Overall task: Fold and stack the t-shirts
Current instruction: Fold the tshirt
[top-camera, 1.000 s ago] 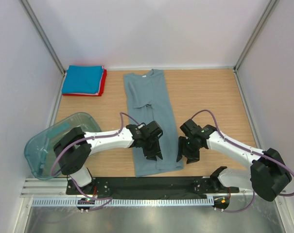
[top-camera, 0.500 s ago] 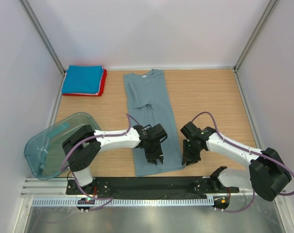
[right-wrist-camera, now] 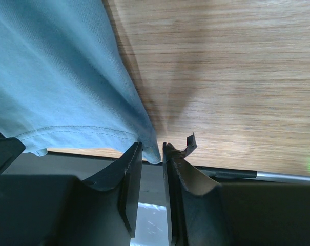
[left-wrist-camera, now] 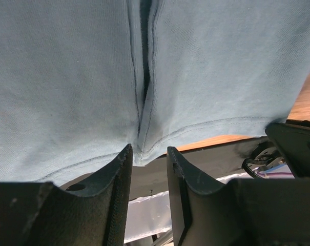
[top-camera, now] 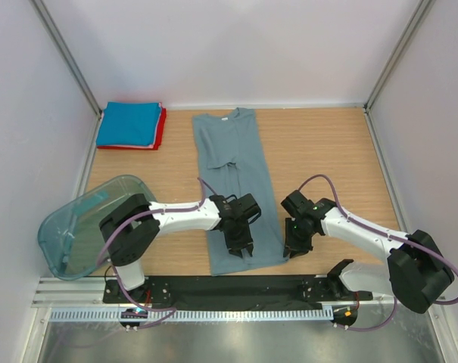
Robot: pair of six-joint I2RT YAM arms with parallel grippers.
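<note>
**R gripper (right-wrist-camera: 152, 148) parted at near edge**

R gripper parted at near-right hem corner of dusty grey-blue cloth t-shirt (top-camera: 232, 151); L gripper (left-wrist-camera: 147, 154) parted, astride mid-hem. Shirt flat mid-table, long axis near-to-far, collar far, hem at near edge of wooden tabletop (top-camera: 327, 144). Bare wood to its right.

We see a plain, dusty grey-blue t-shirt (top-camera: 235, 166) with a small white neck label (top-camera: 223, 119), on a table (top-camera: 327, 144) of light wood grain. A bright blue tee (top-camera: 129, 122) tops a red tee (top-camera: 162, 130). The translucent tub (top-camera: 77, 223) is teal.
</note>
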